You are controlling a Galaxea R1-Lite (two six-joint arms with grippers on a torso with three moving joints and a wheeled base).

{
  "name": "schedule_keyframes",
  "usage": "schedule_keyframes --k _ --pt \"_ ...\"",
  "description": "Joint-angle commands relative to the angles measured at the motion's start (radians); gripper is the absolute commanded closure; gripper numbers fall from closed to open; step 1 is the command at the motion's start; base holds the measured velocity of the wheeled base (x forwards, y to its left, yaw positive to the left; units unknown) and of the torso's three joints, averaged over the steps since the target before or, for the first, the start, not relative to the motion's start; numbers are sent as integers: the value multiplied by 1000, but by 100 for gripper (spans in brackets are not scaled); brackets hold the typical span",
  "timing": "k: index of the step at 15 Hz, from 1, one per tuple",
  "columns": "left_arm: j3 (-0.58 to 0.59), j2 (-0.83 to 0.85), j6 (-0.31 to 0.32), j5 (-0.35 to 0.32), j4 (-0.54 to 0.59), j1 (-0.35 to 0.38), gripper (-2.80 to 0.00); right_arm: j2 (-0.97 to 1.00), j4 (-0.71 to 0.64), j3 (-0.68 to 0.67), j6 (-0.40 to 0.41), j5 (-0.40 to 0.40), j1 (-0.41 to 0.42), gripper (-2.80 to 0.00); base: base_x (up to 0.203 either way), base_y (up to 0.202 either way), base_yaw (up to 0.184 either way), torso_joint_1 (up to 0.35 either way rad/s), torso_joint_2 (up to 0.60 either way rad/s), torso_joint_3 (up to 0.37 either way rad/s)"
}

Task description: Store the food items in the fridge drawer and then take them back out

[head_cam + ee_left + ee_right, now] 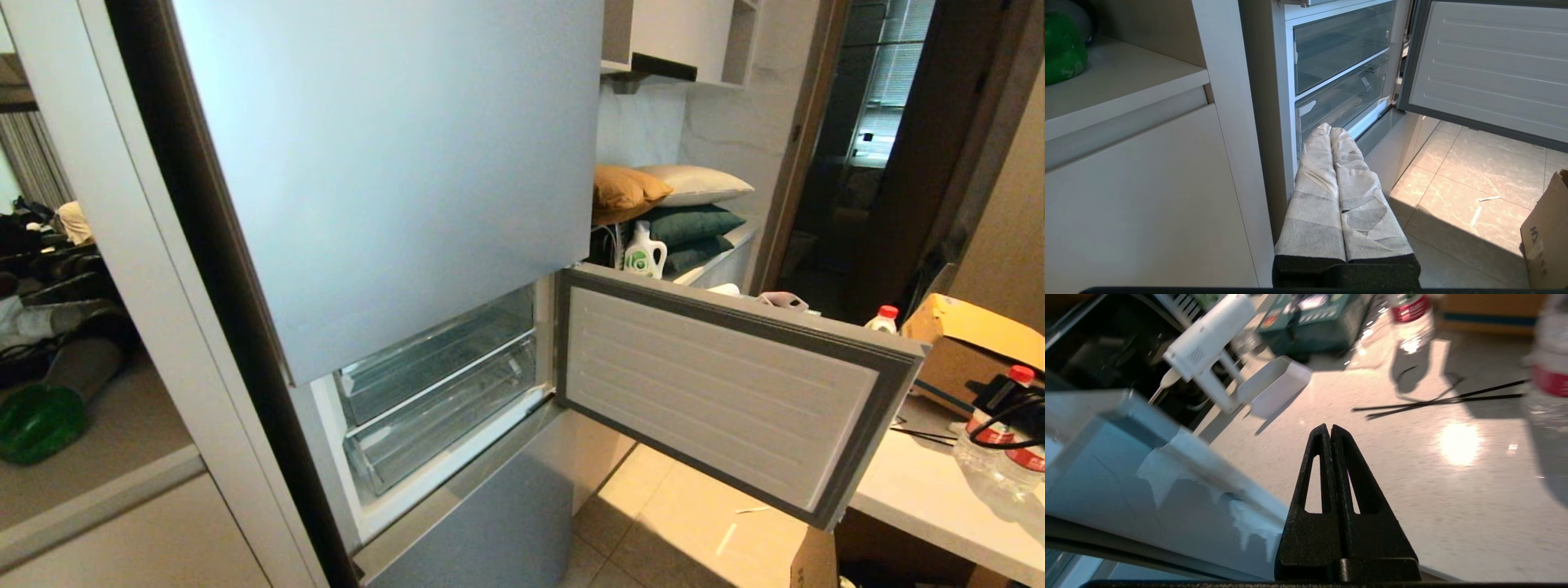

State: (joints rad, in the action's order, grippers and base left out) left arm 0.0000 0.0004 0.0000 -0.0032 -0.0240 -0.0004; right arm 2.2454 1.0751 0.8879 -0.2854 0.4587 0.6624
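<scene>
At the far left of the head view, the green bell pepper point(37, 420) lies on a beige shelf point(122, 441) beside the fridge; it is also seen in the left wrist view, at the corner of the same shelf. I judge it to be light and hollow, with a glossy skin that can slip, so a gentle hold across its widest part seems better than a pinch near the stem. The bun-like item I cannot find with certainty in any view. More to the right, the middle fridge door point(727, 384) is swung open, and two clear plastic drawers stand one above the other, both pushed in; the lower fridge drawer point(441, 416) looks empty. It is stiff, smooth and probably brittle, so it should be pulled at the top edge of the front wall, evenly, not jerked. The left gripper point(1331, 130), wrapped in pale cloth, has its fingers pressed together with nothing between them, and it points toward the lower drawer, still apart from it. The right gripper point(1329, 428) is at the far right of the head view; its black fingers are also clenched on nothing, over a white countertop point(1412, 490) with water bottles point(1406, 310), just beside the edge of the open door.
</scene>
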Motion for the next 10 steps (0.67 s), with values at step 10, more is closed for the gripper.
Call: schedule_keyframes --k 10 --pt "11 0 0 0 -1 0 0 49 55 9 -3 3 -95 0 0 0 0 0 0 0"
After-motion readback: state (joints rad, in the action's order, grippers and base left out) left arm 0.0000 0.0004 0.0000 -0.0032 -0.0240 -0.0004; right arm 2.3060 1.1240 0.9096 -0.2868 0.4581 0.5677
